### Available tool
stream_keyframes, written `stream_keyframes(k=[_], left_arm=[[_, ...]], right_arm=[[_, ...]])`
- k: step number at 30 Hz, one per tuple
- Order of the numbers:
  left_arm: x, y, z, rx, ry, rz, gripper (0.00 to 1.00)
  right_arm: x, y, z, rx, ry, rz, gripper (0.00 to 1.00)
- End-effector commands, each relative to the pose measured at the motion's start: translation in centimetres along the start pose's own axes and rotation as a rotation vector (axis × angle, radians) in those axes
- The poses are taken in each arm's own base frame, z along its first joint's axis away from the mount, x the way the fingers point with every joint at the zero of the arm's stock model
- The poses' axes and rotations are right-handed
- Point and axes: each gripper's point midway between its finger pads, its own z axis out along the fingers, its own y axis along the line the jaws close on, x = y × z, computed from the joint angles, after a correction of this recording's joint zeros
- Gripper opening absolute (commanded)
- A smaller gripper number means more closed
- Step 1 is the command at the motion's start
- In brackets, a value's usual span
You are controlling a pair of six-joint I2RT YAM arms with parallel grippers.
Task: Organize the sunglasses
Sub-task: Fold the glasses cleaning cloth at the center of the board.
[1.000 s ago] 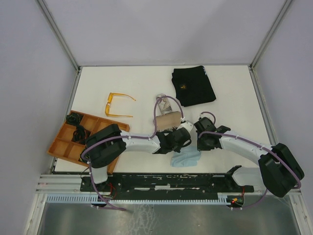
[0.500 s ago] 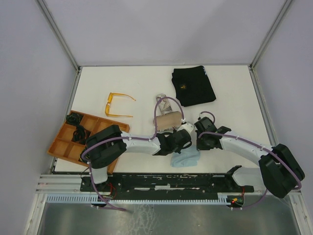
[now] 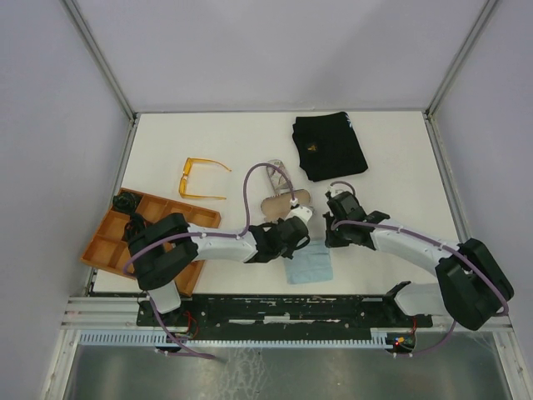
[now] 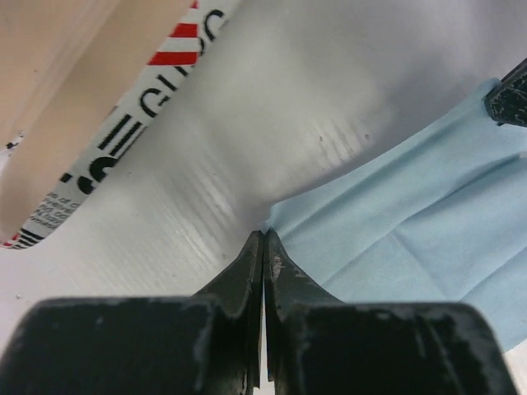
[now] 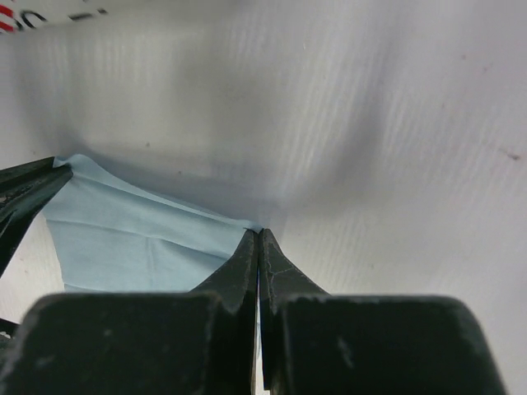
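The orange-amber sunglasses (image 3: 201,178) lie open on the table at the left. The white-framed sunglasses (image 3: 277,173) lie at mid-table, partly behind the left arm's cable, just beyond a tan printed case (image 3: 280,202). A light blue cloth (image 3: 307,265) is stretched flat near the front edge. My left gripper (image 3: 292,242) is shut on its left far corner (image 4: 284,216). My right gripper (image 3: 327,239) is shut on its right far corner (image 5: 239,224). Each wrist view shows the other gripper's dark fingertip at the cloth's opposite corner.
An orange compartment tray (image 3: 109,248) with dark items sits at the front left. A black cloth pouch (image 3: 330,146) lies at the back right. The printed case (image 4: 90,115) is close to the left gripper's far side.
The left gripper has shut on the cloth's corner. Both grippers have moved left, and the crumpled cloth is now pulled flat between them.
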Motion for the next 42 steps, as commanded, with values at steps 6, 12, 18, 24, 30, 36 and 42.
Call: stream_keyframes(k=[6, 12, 18, 24, 30, 36, 42], left_arm=[[-2.7, 2.2, -0.5, -0.026, -0.07, -0.04, 0.03], [-4.6, 2.3, -0.6, -0.016, -0.114, -0.023, 0.03], [-5.6, 2.0, -0.8, 0.017, -0.151, 0.027, 0.03], [-5.9, 1.7, -2.1, 0.076, -0.214, 0.045, 0.03], [-5.4, 1.2, -2.6, 0.121, -0.234, 0.057, 0.03], [-4.4, 0.9, -2.2, 0.146, -0.225, 0.051, 0.03], [-4.2, 0.7, -2.3, 0.166, -0.233, 0.041, 0.03]], right_arm=[[-4.7, 1.3, 0.4, -0.032, -0.146, -0.09, 0.0], [-6.1, 1.1, -0.3, -0.015, -0.217, -0.116, 0.0], [-6.5, 0.8, -0.9, -0.008, -0.244, -0.137, 0.0], [-5.9, 1.1, -1.6, -0.054, -0.267, -0.161, 0.0], [-4.9, 1.3, -2.0, -0.08, -0.245, -0.149, 0.0], [-3.9, 1.4, -1.9, -0.098, -0.216, -0.13, 0.0], [-3.5, 1.4, -1.8, -0.107, -0.204, -0.121, 0.0]])
